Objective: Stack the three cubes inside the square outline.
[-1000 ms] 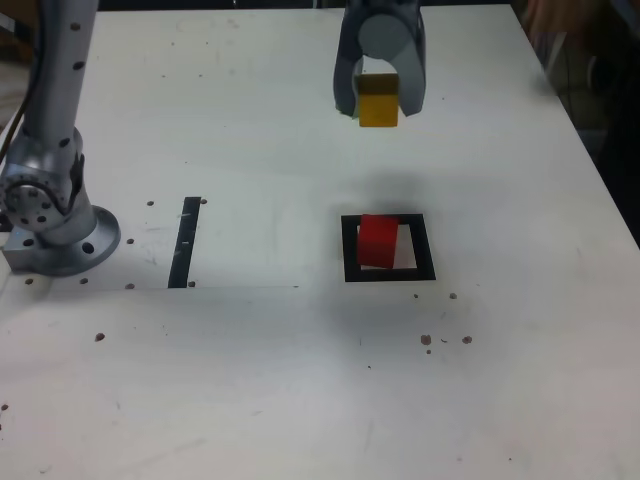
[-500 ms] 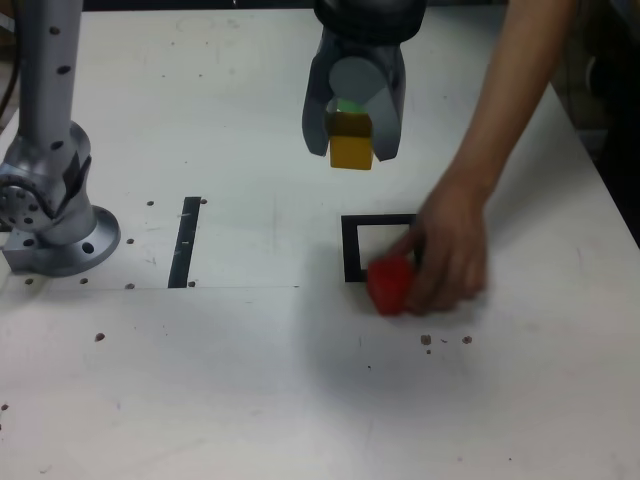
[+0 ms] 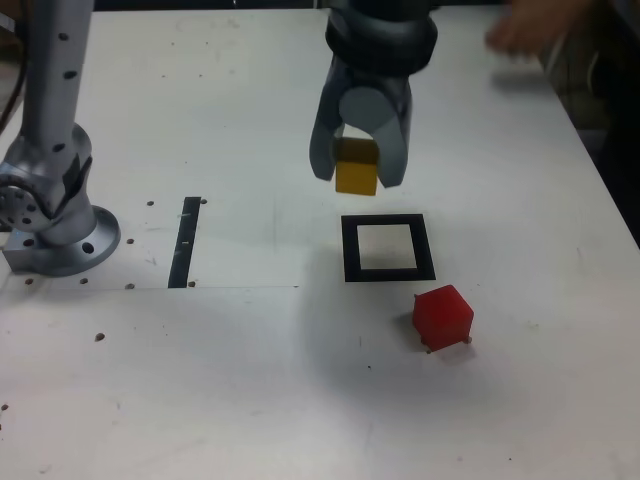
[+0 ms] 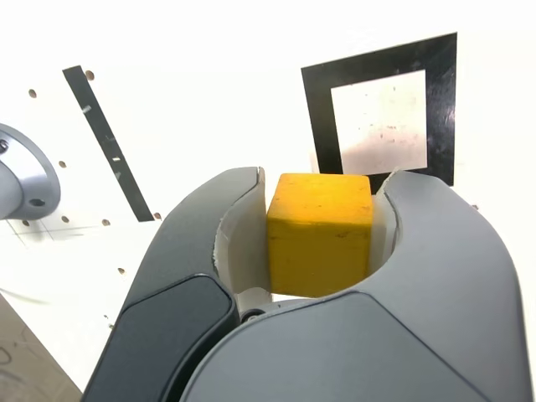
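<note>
None of the cubes sits in the outline (image 3: 388, 248) yet: our end effector (image 3: 357, 170) pinches the yellow cube (image 3: 355, 172) above its far edge, the red cube (image 3: 441, 316) lies just outside, and we see no green.

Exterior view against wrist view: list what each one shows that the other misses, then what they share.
Only the exterior view shows the red cube lying outside the square outline, toward the near right, and a blurred hand at the far edge of the table.

Only the wrist view shows how the yellow cube sits clamped between the inner faces of the tool.

Both show the yellow cube, the tool, the empty outline, the black strip and the arm's base.
</note>
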{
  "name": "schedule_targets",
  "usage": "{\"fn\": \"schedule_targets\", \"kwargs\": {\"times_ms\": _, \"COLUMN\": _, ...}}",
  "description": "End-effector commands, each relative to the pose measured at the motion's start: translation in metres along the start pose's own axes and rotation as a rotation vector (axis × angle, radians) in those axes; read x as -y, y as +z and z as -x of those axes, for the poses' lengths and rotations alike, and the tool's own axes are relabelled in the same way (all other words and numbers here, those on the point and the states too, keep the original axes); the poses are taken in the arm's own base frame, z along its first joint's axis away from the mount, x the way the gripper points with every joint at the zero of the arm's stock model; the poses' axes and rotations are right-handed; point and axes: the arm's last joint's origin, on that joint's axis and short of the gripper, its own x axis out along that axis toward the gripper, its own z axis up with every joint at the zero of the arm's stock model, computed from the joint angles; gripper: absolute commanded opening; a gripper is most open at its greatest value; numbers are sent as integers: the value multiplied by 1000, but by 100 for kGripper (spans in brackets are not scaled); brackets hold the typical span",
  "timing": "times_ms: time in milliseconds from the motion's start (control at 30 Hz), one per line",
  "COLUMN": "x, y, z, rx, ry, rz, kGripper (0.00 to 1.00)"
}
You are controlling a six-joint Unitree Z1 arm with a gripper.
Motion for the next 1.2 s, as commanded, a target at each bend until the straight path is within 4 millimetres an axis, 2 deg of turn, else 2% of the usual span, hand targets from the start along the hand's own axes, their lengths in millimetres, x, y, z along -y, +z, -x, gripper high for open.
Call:
{"fn": "schedule_targets", "kwargs": {"times_ms": 0, "x": 2, "y": 10, "z": -9, "rx": -18, "ry": -8, "rz": 2, "kGripper": 14}}
{"fn": "schedule_targets", "kwargs": {"times_ms": 300, "x": 5, "y": 30, "z": -34, "rx": -40, "ry": -30, "rz": 29, "kGripper": 14}}
{"fn": "schedule_targets", "kwargs": {"times_ms": 567, "x": 6, "y": 37, "z": -41, "rx": -34, "ry": -31, "rz": 37, "kGripper": 14}}
{"fn": "schedule_targets", "kwargs": {"times_ms": 833, "x": 4, "y": 58, "z": -46, "rx": 21, "ry": -2, "rz": 22, "kGripper": 14}}
{"fn": "schedule_targets", "kwargs": {"times_ms": 1167, "x": 4, "y": 75, "z": -57, "rx": 39, "ry": 6, "rz": 15, "kGripper": 14}}
